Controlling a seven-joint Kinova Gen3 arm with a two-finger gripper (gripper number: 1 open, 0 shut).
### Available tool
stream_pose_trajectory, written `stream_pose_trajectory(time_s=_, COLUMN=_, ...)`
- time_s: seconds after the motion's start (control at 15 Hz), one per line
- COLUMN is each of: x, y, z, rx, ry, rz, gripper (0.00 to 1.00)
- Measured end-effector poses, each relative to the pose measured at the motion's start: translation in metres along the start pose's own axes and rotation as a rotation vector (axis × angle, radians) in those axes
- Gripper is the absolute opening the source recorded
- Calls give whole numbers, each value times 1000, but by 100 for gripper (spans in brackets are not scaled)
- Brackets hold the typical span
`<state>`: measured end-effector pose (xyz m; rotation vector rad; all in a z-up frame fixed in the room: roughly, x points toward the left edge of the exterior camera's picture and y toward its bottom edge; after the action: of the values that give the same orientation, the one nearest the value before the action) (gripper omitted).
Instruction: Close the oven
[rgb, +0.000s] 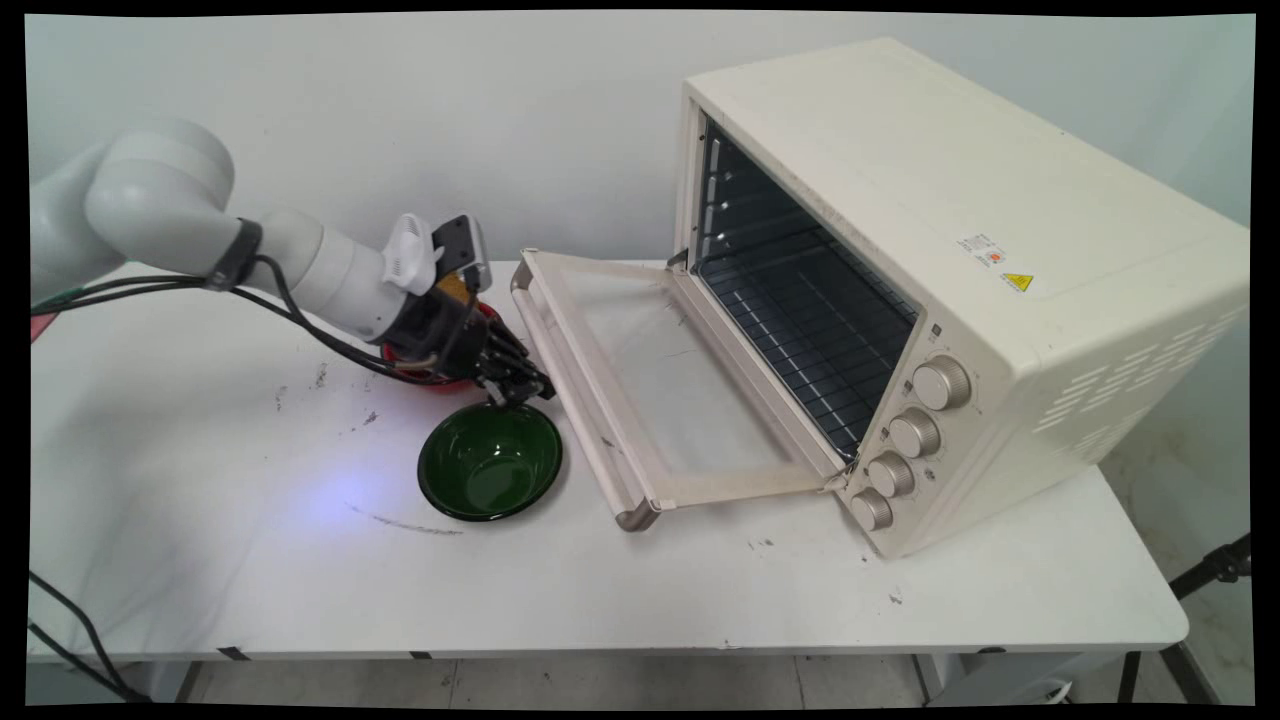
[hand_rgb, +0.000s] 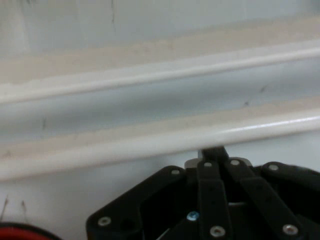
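Near white table's (rgb: 900, 600) back-left area: black two-finger gripper (rgb: 520, 385) low, fingers closed together, holding nothing visible, just beside cream oven door's handle bar (rgb: 575, 385). Cream toaster oven (rgb: 960, 290) door fully down. Dark green glass bowl (rgb: 490, 462) just below gripper, empty; red bowl (rgb: 440, 372) mostly hidden behind wrist.

Bright even light, soft shadows, hand view blurred
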<state>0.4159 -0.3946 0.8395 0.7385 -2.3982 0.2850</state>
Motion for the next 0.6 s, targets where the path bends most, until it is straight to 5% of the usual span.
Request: stream_pose_trajectory(time_s=0.6, x=28, y=-10, z=4, rx=16, ry=116, rz=-1, gripper=0)
